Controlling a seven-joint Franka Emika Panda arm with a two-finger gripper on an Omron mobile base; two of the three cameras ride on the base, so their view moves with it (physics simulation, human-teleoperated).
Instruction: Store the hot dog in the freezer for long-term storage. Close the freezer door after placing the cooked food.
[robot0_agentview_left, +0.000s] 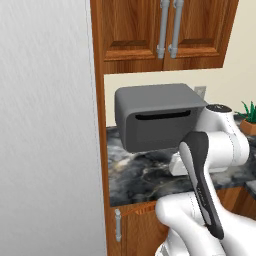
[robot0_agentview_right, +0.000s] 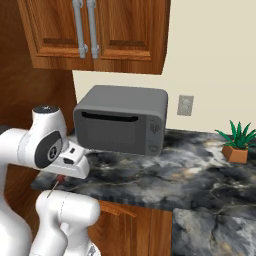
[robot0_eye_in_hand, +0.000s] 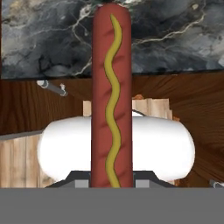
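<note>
My claw (robot0_eye_in_hand: 112, 186) is squeezed tight on the long red-brown hot dog with a yellow mustard squiggle (robot0_eye_in_hand: 111, 96), which sticks straight out ahead of it. I think a fast swing toward the freezer could shake it loose.

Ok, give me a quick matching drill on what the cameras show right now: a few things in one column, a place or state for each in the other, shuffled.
Things:
1. hot dog
2. toaster oven
3. potted plant
4. wall outlet

Places or states:
A. on the wall beside the grey appliance
B. held in the shut gripper, with a yellow mustard line along it
C. standing at the far right end of the dark marble counter
D. sitting on the counter under the wooden cabinets, door closed

Pairs: 1-B, 2-D, 3-C, 4-A
</note>
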